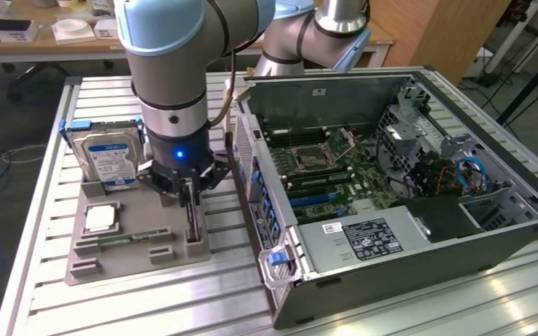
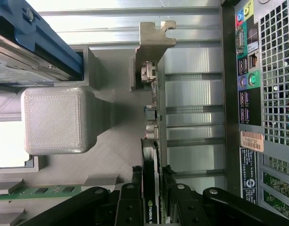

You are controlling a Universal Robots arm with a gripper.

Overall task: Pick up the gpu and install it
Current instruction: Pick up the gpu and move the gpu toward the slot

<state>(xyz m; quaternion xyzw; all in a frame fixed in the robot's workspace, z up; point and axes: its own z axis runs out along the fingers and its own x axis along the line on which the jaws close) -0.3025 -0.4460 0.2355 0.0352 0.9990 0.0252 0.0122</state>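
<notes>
The gripper (image 1: 190, 190) is straddling the gpu (image 1: 191, 220), which is standing on edge in the grey holder (image 1: 124, 262) on the counter (image 1: 157, 304), at 9 o'clock from the open computer case (image 1: 409, 280). The fingers (image 2: 138, 184) are flanking both faces part-open, seemingly already clamping. Judging by this, pickup is only beginning; lifting and installing are remaining.

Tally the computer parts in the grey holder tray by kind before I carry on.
Hard drive: 1
Processor chip: 1
Memory stick: 1
GPU: 1
Total: 4
</notes>
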